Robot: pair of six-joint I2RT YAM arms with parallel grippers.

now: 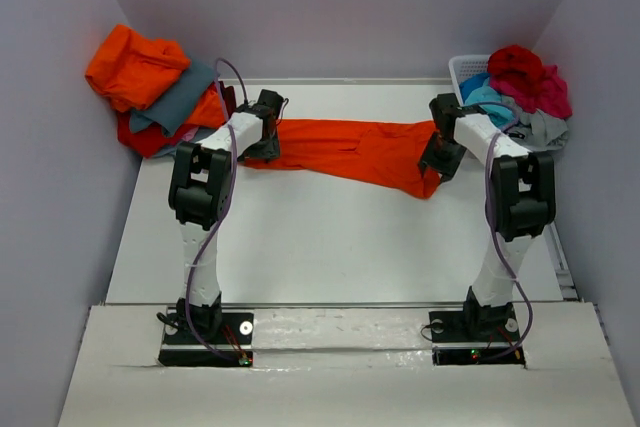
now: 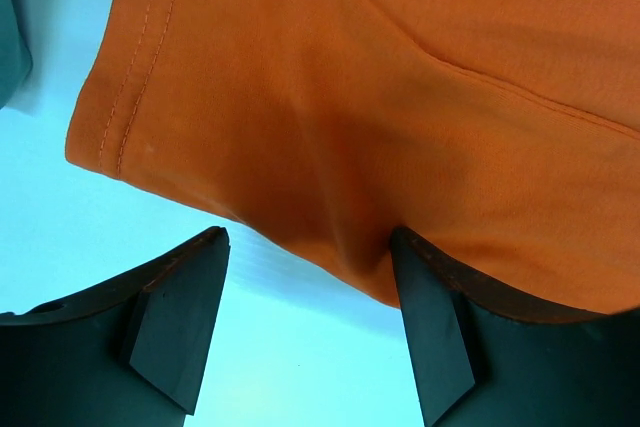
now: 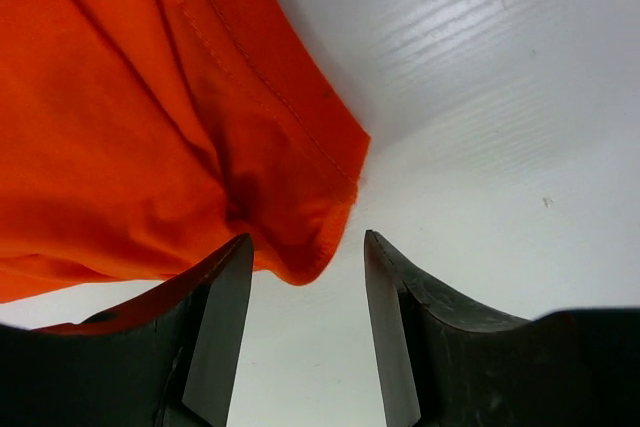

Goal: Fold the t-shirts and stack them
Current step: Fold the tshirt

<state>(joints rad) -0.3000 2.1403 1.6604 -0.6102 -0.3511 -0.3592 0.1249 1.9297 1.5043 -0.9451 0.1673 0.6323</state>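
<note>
Twin robot arms of one build: the left arm (image 1: 200,259) and the right arm (image 1: 493,262) pair white tubular links with boxy black joint housings. A purple cable (image 1: 232,152) loops along the left arm, and a second purple cable (image 1: 489,192) trails down the right. Each arm rises from a flat black base plate (image 1: 205,339) carrying small red and green lights at its front edge. Up close in the wrist views, the jaws are dark, wedge-shaped blocks with smooth matte charcoal inner faces and curved outer shoulders.
</note>
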